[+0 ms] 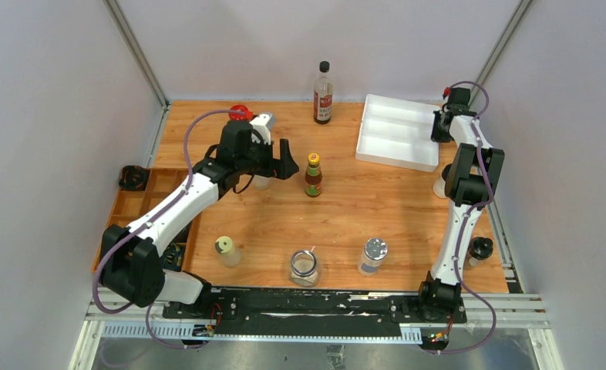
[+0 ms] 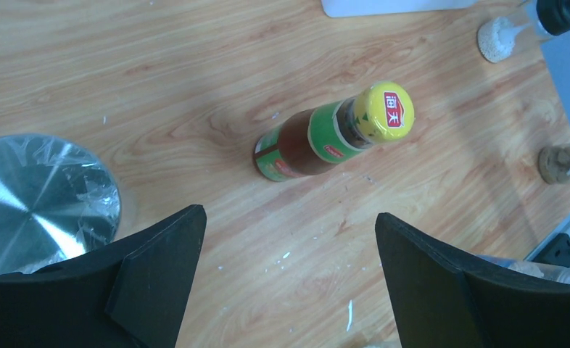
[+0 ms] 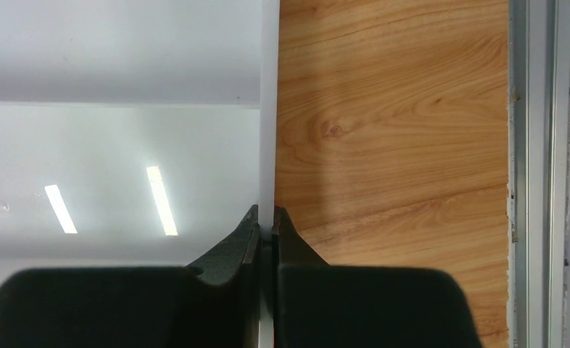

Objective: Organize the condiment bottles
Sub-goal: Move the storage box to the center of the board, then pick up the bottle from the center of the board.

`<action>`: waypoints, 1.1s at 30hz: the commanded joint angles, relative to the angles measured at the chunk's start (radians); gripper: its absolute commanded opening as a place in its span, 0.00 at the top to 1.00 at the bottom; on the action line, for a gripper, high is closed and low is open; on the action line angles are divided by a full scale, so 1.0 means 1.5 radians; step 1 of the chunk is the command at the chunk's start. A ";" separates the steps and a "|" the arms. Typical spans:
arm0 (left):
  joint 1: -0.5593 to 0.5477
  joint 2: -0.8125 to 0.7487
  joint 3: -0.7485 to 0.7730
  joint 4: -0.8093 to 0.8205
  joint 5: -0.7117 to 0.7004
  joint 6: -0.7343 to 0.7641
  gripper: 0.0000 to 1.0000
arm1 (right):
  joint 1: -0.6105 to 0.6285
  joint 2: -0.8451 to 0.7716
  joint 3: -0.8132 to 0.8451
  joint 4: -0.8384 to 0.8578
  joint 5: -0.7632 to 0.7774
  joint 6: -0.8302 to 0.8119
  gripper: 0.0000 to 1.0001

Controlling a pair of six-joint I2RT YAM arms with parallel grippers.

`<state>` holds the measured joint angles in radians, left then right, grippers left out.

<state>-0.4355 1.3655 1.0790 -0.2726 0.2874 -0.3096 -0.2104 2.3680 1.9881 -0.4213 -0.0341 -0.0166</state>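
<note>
A brown sauce bottle with a yellow cap (image 1: 313, 175) stands mid-table; it also shows in the left wrist view (image 2: 333, 134). My left gripper (image 1: 287, 162) is open and empty just left of it, the bottle beyond the fingertips (image 2: 172, 239). A silver-lidded jar (image 2: 35, 199) sits beside the left finger. A tall clear bottle with a red label (image 1: 323, 94) stands at the back. A red-capped jar (image 1: 240, 112) is behind the left arm. A small bottle (image 1: 226, 251), a glass jar (image 1: 304, 267) and a silver-lidded jar (image 1: 373, 256) stand near the front. My right gripper (image 1: 440, 128) (image 3: 267, 217) is shut on the white tray's wall (image 3: 268, 109).
The white tray (image 1: 398, 131) lies at the back right. A wooden compartment box (image 1: 142, 196) hangs off the table's left edge. A black-capped bottle (image 1: 480, 248) stands by the right rail, and another small bottle (image 1: 439, 187) is half hidden behind the right arm.
</note>
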 commanded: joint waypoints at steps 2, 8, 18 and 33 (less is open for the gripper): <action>-0.036 0.001 -0.034 0.128 -0.026 -0.009 0.07 | 0.021 -0.010 -0.005 -0.077 -0.009 0.005 1.00; -0.129 0.044 -0.018 0.131 -0.113 0.025 0.05 | 0.030 -0.007 -0.012 -0.078 -0.025 0.007 1.00; -0.177 0.120 0.014 0.187 -0.262 0.048 0.07 | 0.030 -0.012 -0.013 -0.080 -0.046 0.007 1.00; -0.188 0.213 0.044 0.268 -0.322 0.094 0.40 | 0.029 -0.006 -0.010 -0.081 -0.063 0.023 1.00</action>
<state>-0.7040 1.6512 1.1168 0.0898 -0.1432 -0.2066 -0.1909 2.3665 1.9881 -0.4400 -0.0780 0.0074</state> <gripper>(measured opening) 0.627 0.055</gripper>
